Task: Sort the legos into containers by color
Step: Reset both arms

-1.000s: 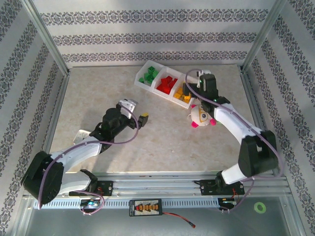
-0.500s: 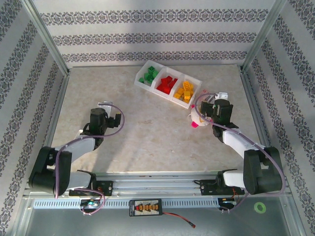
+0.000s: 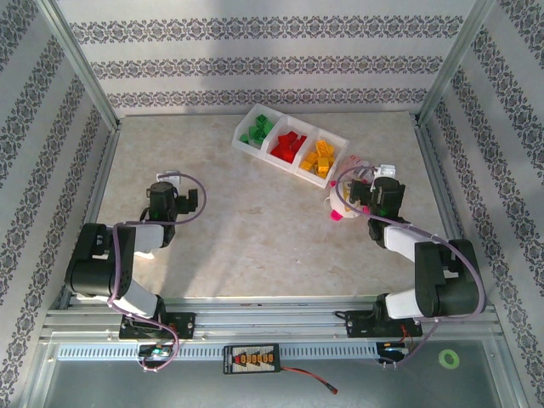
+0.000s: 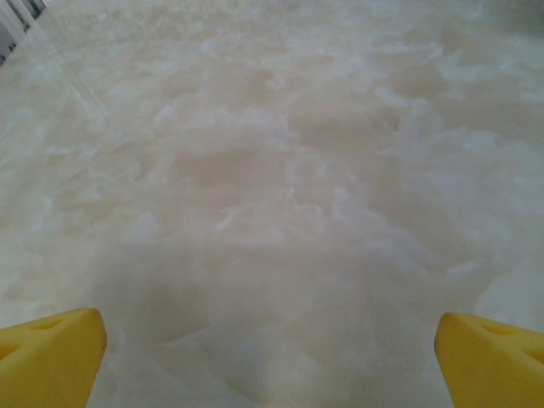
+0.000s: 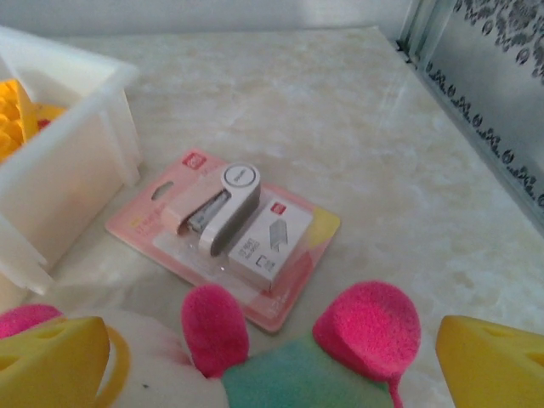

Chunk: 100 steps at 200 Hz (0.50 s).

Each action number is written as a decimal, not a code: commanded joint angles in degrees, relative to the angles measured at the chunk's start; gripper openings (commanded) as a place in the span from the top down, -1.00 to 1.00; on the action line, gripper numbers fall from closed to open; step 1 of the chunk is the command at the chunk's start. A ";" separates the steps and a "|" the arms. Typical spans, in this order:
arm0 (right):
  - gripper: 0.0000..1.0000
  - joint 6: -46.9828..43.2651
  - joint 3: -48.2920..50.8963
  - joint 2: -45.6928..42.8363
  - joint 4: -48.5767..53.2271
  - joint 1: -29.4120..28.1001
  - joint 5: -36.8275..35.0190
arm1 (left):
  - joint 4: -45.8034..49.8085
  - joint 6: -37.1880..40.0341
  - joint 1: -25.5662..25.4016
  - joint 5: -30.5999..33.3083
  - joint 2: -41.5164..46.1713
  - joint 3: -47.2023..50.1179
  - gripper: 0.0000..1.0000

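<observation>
The containers are one white three-compartment tray [image 3: 337, 136] at the table's back. Green legos [image 3: 255, 129] fill its left compartment, red legos [image 3: 289, 146] the middle one, and orange-yellow legos [image 3: 321, 159] the right one. The right wrist view catches the tray's wall [image 5: 64, 183] and a few yellow legos [image 5: 15, 119] at far left. My left gripper [image 3: 174, 189] is folded back at the left, far from the tray. It is open [image 4: 272, 357] over bare table. Beside a plush toy, my right gripper [image 3: 367, 189] is open [image 5: 272, 361] and holds nothing.
A white, pink and teal plush toy [image 5: 280, 357] lies low between my right fingertips, untouched. A pink packet with a stapler [image 5: 225, 225] lies flat just beyond it, next to the tray. The metal frame rail [image 5: 476, 110] runs along the right edge.
Both arms have pulled back toward their bases. The left gripper moved left and down. The right gripper left the tray's right end and came down beside the plush toy.
</observation>
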State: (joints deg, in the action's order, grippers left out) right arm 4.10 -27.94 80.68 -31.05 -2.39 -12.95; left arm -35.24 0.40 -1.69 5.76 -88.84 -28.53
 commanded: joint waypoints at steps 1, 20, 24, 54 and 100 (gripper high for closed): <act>-0.96 -1.22 0.73 1.98 -7.32 0.61 4.50 | -4.21 -1.57 1.46 -2.69 -0.09 -0.56 -0.98; -0.96 -1.80 4.11 4.66 -16.99 0.62 6.95 | -5.88 -1.41 1.69 -4.07 0.01 0.33 -0.98; -0.96 -1.81 4.25 4.32 -16.49 0.70 6.84 | -6.68 -1.31 1.69 -4.29 -0.03 0.71 -0.99; -0.96 -1.86 6.96 7.28 -24.93 0.81 6.92 | -22.29 -0.34 1.72 -6.26 -3.16 7.05 -0.98; -0.96 -1.81 6.50 6.69 -22.94 0.81 6.99 | -20.90 -1.69 1.74 -2.55 -2.34 7.21 -0.99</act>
State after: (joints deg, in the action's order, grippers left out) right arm 2.76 -22.20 86.85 -50.83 -1.98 -7.38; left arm -49.43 -0.36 -0.62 2.15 -91.02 -21.28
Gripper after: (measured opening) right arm 0.982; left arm 0.992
